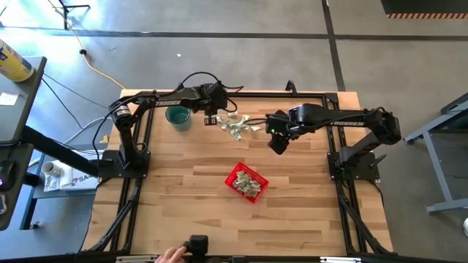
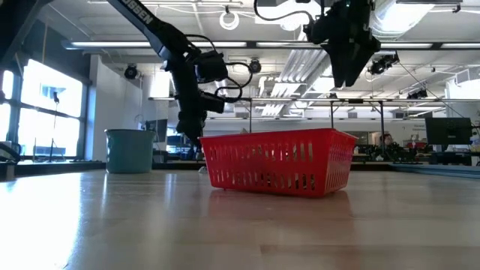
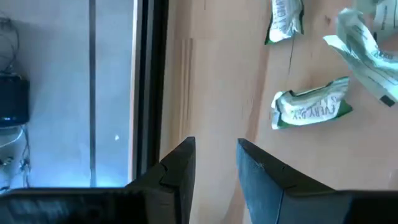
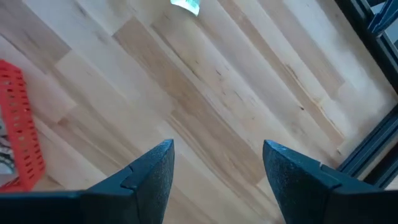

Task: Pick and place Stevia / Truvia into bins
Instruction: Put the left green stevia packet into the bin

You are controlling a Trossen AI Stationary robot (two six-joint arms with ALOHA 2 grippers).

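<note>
A loose heap of pale green and white Stevia sachets (image 1: 236,126) lies flat on the wood near the table's far edge; several of them (image 3: 311,109) show in the left wrist view. The red basket (image 1: 246,182) stands mid-table with several sachets inside; its mesh wall (image 2: 279,160) fills the middle of the low view. My left gripper (image 1: 212,119) hangs just left of the heap beside the teal cup, open with a narrow gap (image 3: 216,163), holding nothing. My right gripper (image 1: 278,142) hovers right of the heap, raised above the table, part open and empty.
The teal cup (image 1: 178,116) stands close to the left gripper, at the far left of the table. A black frame rail (image 3: 151,81) runs along the far edge next to the left fingers. Bare wood spreads around the basket. A person's hand (image 1: 172,255) shows at the near edge.
</note>
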